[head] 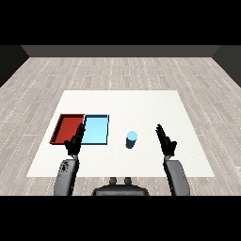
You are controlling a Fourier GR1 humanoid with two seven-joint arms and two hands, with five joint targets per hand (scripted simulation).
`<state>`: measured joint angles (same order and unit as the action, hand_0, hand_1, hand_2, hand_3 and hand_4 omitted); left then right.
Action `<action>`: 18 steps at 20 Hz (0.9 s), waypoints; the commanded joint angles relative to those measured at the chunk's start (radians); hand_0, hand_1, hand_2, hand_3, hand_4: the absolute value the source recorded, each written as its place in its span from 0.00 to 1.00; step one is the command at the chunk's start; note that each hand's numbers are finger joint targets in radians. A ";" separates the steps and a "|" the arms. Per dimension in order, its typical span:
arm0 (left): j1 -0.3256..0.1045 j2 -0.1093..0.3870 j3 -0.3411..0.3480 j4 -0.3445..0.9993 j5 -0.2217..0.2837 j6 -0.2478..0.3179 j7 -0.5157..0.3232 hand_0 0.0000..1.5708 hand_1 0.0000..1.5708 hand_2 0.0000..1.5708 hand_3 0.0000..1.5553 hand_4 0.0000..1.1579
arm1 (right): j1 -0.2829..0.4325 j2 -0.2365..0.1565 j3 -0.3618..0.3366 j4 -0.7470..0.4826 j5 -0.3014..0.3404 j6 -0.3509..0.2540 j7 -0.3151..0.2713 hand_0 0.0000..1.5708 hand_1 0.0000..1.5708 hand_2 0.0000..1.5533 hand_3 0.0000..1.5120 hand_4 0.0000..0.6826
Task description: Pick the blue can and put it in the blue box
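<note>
Blue can (132, 140) stands upright between light blue tray (96, 130) and right hand (165, 141).

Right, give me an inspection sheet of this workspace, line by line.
Surface: white table, on a grey plank floor.
Job's things: blue can upright on the table, right of the light blue tray and apart from it; nothing seen in that tray.
Clutter: red tray against the light blue tray's left side; nothing seen in it.
Hands: left hand open, fingers straight, over the trays' near edge; right hand open, right of the can, not touching it.
Cables: nothing seen.
Surroundings: dark wall beyond the floor.
</note>
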<state>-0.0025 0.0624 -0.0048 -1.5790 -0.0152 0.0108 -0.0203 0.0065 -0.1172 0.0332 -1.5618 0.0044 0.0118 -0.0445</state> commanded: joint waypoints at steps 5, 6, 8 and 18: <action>-0.024 0.028 0.045 -0.012 0.011 -0.030 0.027 0.00 0.00 0.00 0.00 0.00 | -0.019 0.043 -0.011 -0.051 0.035 -0.033 0.057 0.00 0.00 0.00 0.00 0.00; -0.010 0.049 0.052 -0.078 0.033 -0.048 0.094 0.00 0.00 0.00 0.00 0.00 | 0.008 0.053 -0.010 -0.062 0.035 -0.052 0.056 0.00 0.00 0.00 0.00 0.00; -0.025 -0.010 0.051 -0.123 0.086 -0.070 -0.225 0.00 0.00 0.00 0.00 0.00 | -0.026 0.082 -0.005 -0.121 -0.115 0.069 -0.089 0.00 0.00 0.00 0.00 0.00; 0.015 0.009 0.089 -0.054 0.124 -0.153 -0.386 0.00 0.00 0.00 0.00 0.00 | 0.015 0.107 0.006 -0.091 -0.111 0.084 -0.161 0.00 0.00 0.00 0.00 0.00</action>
<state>-0.0178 0.0717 0.0806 -1.6203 0.0962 -0.1193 -0.3685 0.0009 -0.0349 0.0176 -1.6526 -0.1227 0.1061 -0.1833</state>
